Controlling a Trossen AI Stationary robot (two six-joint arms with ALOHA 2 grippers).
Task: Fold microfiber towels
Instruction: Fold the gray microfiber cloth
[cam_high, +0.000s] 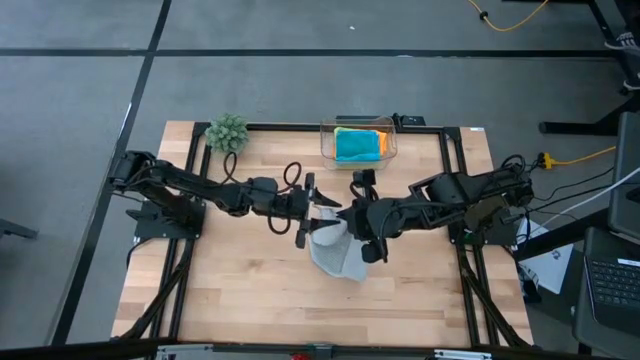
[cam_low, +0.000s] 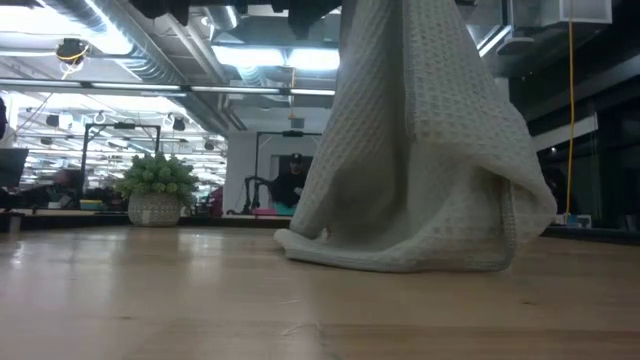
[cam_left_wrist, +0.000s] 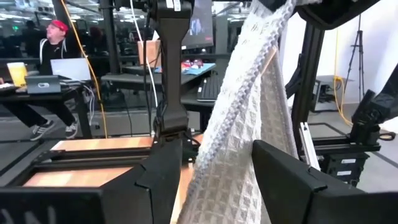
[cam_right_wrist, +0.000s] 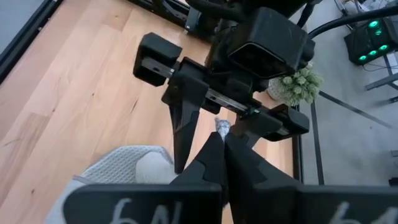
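Right gripper (cam_high: 352, 213) is pinched shut on the grey towel (cam_high: 335, 250), hanging in front of the clear box (cam_high: 357, 144). Left gripper (cam_high: 312, 208) is part open, empty; should grab the corner squarely.

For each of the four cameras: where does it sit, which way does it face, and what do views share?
High: overhead, straight down; both arms, left claw, right claw.
Low: table height, level across; light grey waffle-weave microfiber towel hanging, hem on the wooden table.
Left wrist: looks past its open fingers at the towel.
Right wrist: looks past its shut fingers, pinching a towel corner, down at the left claw.
Shared: towel in all.
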